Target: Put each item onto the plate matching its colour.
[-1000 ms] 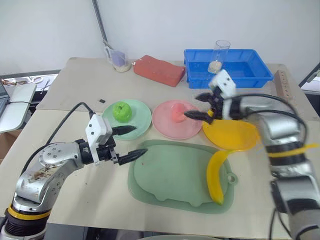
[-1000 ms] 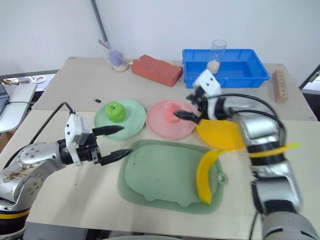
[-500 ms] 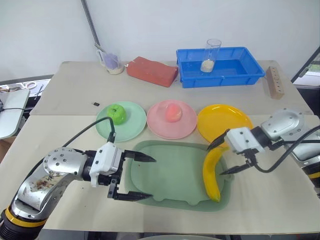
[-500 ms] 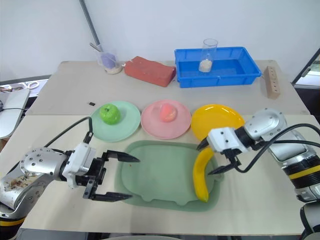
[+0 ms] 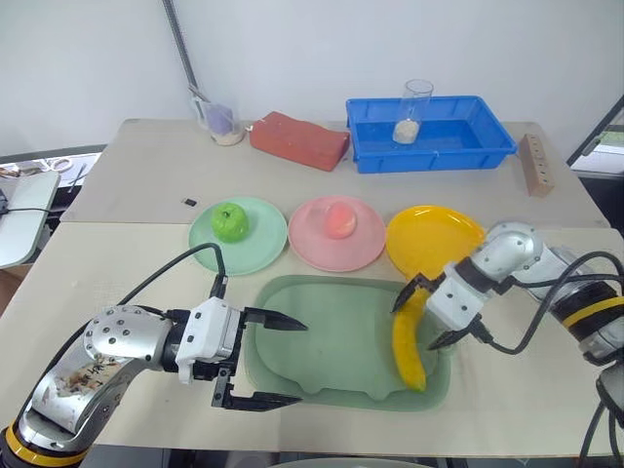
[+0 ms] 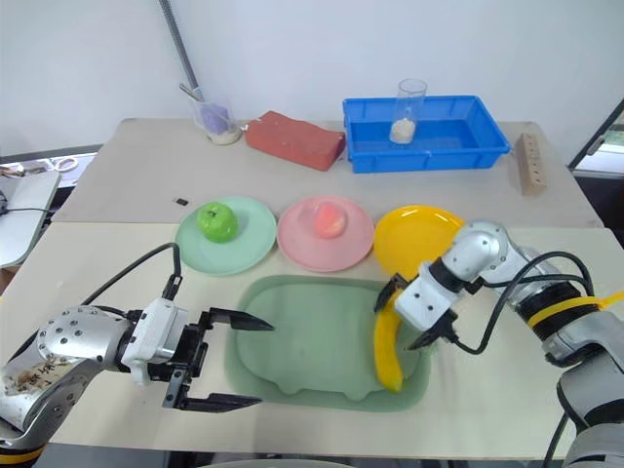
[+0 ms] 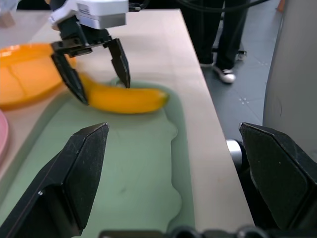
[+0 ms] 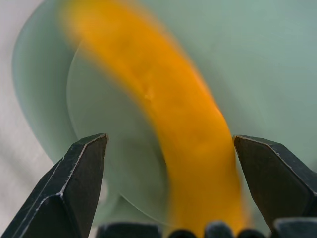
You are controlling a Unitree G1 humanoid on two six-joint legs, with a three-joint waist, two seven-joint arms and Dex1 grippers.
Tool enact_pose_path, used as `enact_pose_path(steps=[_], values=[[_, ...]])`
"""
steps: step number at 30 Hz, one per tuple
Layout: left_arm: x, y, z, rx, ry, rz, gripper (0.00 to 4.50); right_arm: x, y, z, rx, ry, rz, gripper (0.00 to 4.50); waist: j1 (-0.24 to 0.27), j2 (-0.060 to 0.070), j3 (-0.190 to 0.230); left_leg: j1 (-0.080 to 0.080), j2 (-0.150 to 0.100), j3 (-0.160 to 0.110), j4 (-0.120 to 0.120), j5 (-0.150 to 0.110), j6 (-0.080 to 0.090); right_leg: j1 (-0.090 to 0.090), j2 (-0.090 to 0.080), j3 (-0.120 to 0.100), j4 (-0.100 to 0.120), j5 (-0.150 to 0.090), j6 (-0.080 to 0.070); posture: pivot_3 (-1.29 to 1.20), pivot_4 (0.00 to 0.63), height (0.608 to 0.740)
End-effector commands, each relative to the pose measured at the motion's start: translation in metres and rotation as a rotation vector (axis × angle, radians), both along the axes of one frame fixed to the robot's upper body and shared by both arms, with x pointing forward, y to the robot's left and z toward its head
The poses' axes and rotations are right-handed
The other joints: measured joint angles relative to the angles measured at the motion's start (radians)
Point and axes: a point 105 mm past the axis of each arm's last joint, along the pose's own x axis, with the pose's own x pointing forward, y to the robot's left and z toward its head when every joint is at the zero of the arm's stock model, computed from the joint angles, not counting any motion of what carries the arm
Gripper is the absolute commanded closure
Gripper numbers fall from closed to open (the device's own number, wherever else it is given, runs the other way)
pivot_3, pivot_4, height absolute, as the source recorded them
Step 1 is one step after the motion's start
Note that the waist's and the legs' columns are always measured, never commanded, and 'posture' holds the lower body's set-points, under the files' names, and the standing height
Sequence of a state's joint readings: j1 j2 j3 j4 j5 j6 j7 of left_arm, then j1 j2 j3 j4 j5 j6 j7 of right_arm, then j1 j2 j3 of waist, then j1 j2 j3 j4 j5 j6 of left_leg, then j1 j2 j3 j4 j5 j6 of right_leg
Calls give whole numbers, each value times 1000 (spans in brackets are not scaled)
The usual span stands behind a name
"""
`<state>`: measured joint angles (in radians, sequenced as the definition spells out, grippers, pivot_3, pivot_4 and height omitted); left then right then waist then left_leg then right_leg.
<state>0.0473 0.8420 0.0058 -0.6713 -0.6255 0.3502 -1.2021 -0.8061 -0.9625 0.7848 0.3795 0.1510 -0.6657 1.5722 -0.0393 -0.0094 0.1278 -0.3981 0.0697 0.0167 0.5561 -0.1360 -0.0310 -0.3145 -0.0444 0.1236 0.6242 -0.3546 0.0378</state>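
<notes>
Tray (image 5: 322,341) is holding the banana (image 5: 408,341) along its right edge, just below the yellow plate (image 5: 434,239). Right gripper (image 5: 429,313) is hanging wide open astride the banana w/o gripping; needs lowering, centring on the middle, then closing. Left gripper (image 5: 268,359) is idling open.

My right gripper (image 5: 422,312) now straddles the banana (image 5: 409,336), lower right; my left gripper (image 5: 283,360) sits lower left.

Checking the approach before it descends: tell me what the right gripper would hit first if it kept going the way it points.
Most likely the banana: the open right gripper straddles it, pointing down at it on the green tray.
</notes>
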Motion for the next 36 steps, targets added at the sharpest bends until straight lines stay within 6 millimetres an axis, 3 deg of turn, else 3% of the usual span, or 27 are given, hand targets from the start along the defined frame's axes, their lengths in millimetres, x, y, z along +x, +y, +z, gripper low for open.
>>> enact_pose_path(steps=[1, 7, 8, 13, 16, 19, 22, 29, 36], values=[[-1, 2, 7, 4, -57, 1, 0, -1, -5, 3, -49, -16, 79, 868, 0, 1, 0, 0, 0, 0, 0, 0, 0, 1, 0, 0, 0, 0, 0, 0, 150, 740], [3, -1, 11, 1, -69, 4, 0, -5, -1, 7, -5, 16, 66, 2930, 1, 1, -1, 2, 0, 0, 0, 0, 0, 0, 0, 0, 0, 0, 0, 0, 150, 740], [3, -1, 12, 0, -70, 4, 0, -5, -1, 9, 3, 18, 58, 3107, 1, 2, -1, 2, 0, 0, 0, 0, 0, 1, 0, 0, 0, 0, 0, 0, 150, 740], [12, 0, 14, -3, -81, 20, 0, -11, 3, 36, 123, 66, -56, 3106, 10, 4, -2, 0, 0, 0, 0, 0, 0, 2, 0, -1, 1, 0, 0, 0, 150, 740], [30, 2, 22, -41, -77, 102, 0, -5, 10, 71, 318, 96, -255, 3107, 16, 4, -2, 0, 0, 0, 0, 0, 0, 3, 1, -1, 2, 0, 0, 0, 150, 740], [59, 2, 34, -113, -77, 233, 0, 14, 4, 100, 477, 127, -549, 3107, 21, 3, -1, 0, 0, -1, 1, 0, 0, 3, 0, -1, 2, 0, 0, 0, 150, 740], [82, -3, 44, -179, -75, 315, 0, 38, -17, 111, 572, 89, -821, 3107, 28, 2, -1, -1, 0, -2, 2, 0, 0, 2, 0, -1, 2, 1, 1, 0, 150, 740], [86, -30, 52, -231, -63, 256, 0, 86, -80, 93, 557, -101, -1292, 3107, 27, 2, -2, -6, -1, -2, 3, 0, 0, -2, 2, -1, 2, 2, 3, 0, 150, 740], [90, -36, 54, -232, -78, 231, 0, 107, -100, 68, 480, -136, -1485, 3107, 19, 5, -1, -6, -1, -2, 3, 0, 0, -2, 3, 0, 2, 2, 4, 0, 150, 740]])
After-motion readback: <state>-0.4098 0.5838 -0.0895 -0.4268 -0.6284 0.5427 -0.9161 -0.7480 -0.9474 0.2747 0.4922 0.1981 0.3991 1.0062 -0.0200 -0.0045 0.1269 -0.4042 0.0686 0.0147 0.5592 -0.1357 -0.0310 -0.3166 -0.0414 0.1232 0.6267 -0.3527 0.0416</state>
